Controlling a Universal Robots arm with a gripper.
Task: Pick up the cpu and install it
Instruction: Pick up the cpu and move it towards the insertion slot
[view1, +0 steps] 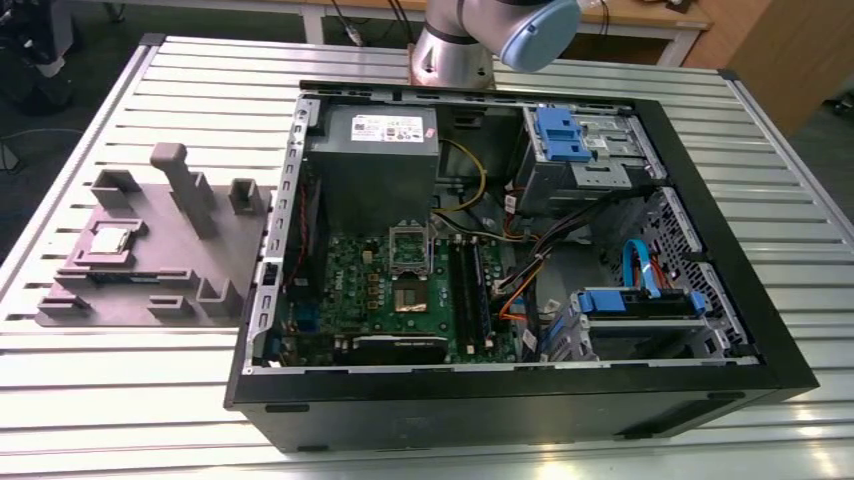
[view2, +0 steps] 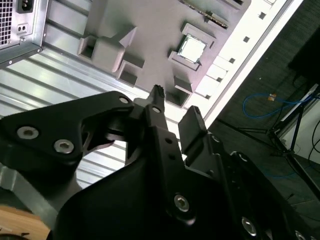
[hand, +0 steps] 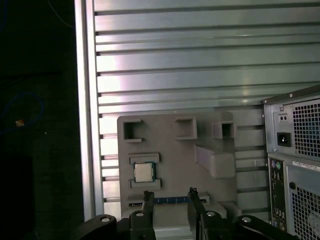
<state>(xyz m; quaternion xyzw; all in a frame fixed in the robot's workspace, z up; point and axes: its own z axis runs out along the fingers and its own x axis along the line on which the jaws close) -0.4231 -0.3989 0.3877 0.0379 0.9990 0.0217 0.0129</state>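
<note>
A: Status of the hand?
B: The hand (hand: 170, 197) is partly open and empty. Two slim black fingers (hand: 148, 200) with a plain gap, nothing gripped. It hangs over the fixture, touching no part.
A: Where's the cpu from there?
B: The cpu (hand: 143, 172) lies just ahead of the fingertips in the first wrist view, not between them. It lines up with one finger rather than the middle of the gap, so the gap isn't centred on it. By the look of it, the hand is well clear above.
A: Orientation?
B: Near square, so no real long axis. It lies flat, metal side up, edges parallel to the fixture's edges. Two raised bars (hand: 145, 159) flank it on opposite sides. The other two sides look free, and the finger gap spans across those. I'd call that favourable.
A: Surface?
B: Silvery-grey lid, smooth, slightly shiny, thin darker rim. Thin and hard, so little edge to grab, I'd guess.
A: Around it?
B: Matte grey fixture (hand: 175, 150) with moulded pockets and posts. It sits on a ribbed aluminium tabletop (hand: 200, 60), on the exterior view's left of the open black pc case (view1: 534, 405). Inside the case is the green board (view1: 350, 270) with the empty socket frame (view1: 408, 248), well apart from the cpu.
</note>
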